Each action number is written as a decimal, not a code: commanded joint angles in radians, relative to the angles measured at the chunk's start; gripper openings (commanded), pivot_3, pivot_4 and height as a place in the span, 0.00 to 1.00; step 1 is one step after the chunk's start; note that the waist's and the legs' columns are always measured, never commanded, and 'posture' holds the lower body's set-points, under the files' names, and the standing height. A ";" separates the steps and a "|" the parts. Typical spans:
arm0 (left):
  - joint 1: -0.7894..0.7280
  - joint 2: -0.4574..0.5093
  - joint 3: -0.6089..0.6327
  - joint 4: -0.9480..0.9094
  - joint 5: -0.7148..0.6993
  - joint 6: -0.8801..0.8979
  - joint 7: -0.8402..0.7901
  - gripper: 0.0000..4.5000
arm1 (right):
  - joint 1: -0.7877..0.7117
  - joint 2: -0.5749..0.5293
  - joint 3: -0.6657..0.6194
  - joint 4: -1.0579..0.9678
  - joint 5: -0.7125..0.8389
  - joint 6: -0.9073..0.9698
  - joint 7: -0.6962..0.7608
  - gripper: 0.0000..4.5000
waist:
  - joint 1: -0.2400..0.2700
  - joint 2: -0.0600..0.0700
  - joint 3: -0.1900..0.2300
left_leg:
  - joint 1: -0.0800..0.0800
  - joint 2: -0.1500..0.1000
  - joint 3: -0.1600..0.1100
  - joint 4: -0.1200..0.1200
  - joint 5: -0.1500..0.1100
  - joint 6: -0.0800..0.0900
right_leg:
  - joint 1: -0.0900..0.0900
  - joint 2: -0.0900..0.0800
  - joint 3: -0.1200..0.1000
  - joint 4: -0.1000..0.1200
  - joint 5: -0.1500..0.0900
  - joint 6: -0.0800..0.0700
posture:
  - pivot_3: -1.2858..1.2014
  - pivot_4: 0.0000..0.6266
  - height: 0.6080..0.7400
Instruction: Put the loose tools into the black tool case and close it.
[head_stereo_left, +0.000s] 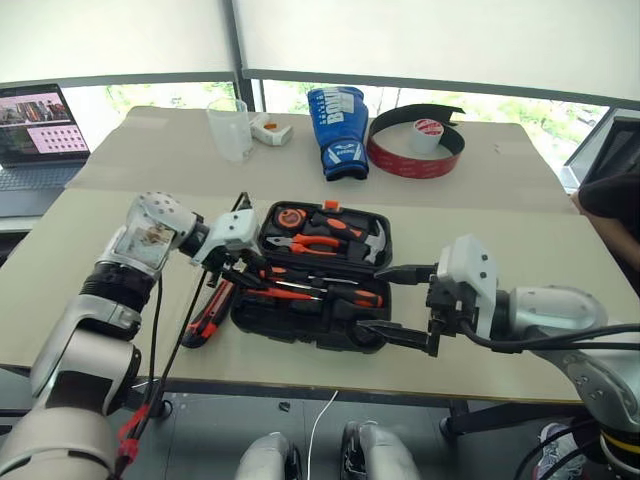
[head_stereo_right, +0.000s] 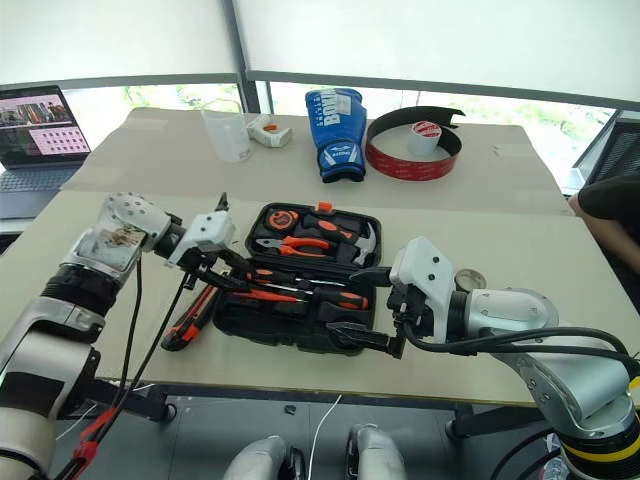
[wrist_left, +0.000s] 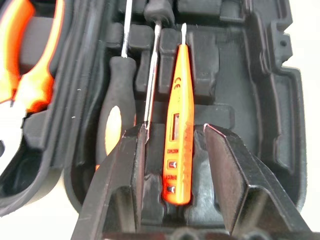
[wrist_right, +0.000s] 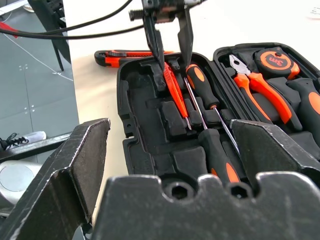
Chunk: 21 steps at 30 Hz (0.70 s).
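Observation:
The black tool case (head_stereo_left: 300, 335) lies open at the table's middle. My left gripper (head_stereo_left: 260, 280) hangs over the left end of its near half, open, its fingers (wrist_left: 127, 165) straddling the thin orange screwdriver (wrist_left: 179, 125), which lies in a slot with a gap on each side. Two long screwdrivers (wrist_right: 202, 82) with black-and-orange handles lie in slots beside it. The black-and-orange utility knife (head_stereo_left: 208, 315) rests on the table left of the case. My right gripper (head_stereo_left: 370, 298) hovers wide open and empty over the case's near right end.
Orange pliers (head_stereo_left: 310, 243), a hammer (head_stereo_left: 372, 240) and a tape measure (head_stereo_left: 290, 217) sit in the far half. Behind stand a plastic cup (head_stereo_left: 230, 128), a blue boxing glove (head_stereo_left: 337, 132), a red-and-black band (head_stereo_left: 400, 160) and a laptop (head_stereo_left: 35, 125). A person (head_stereo_left: 615, 200) is at the right edge.

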 joint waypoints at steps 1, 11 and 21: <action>0.013 -0.025 0.045 -0.029 -0.033 0.044 0.006 0.14 | -0.007 -0.013 -0.024 -0.019 0.013 -0.011 0.005 1.00 | 0.001 0.000 0.000 | 0.000 0.000 0.000 0.000 0.000 0.000 | 0.000 0.000 0.000 0.000 0.000 0.000 | 0.52 0.24 0.90; 0.106 -0.063 0.038 -0.070 0.006 0.082 0.061 0.01 | -0.010 -0.016 -0.019 -0.018 0.015 -0.006 0.003 1.00 | -0.003 0.000 0.000 | 0.000 0.000 0.000 0.001 0.000 0.001 | 0.000 0.000 0.000 0.001 0.000 0.000 | 0.52 0.24 0.90; 0.196 -0.053 0.027 -0.074 0.067 0.006 0.119 0.01 | -0.014 -0.002 -0.004 -0.005 0.009 -0.008 -0.009 1.00 | 0.000 -0.001 -0.003 | 0.002 0.000 0.000 0.001 -0.001 0.001 | 0.002 -0.001 0.001 0.000 0.000 0.000 | 0.52 0.24 0.90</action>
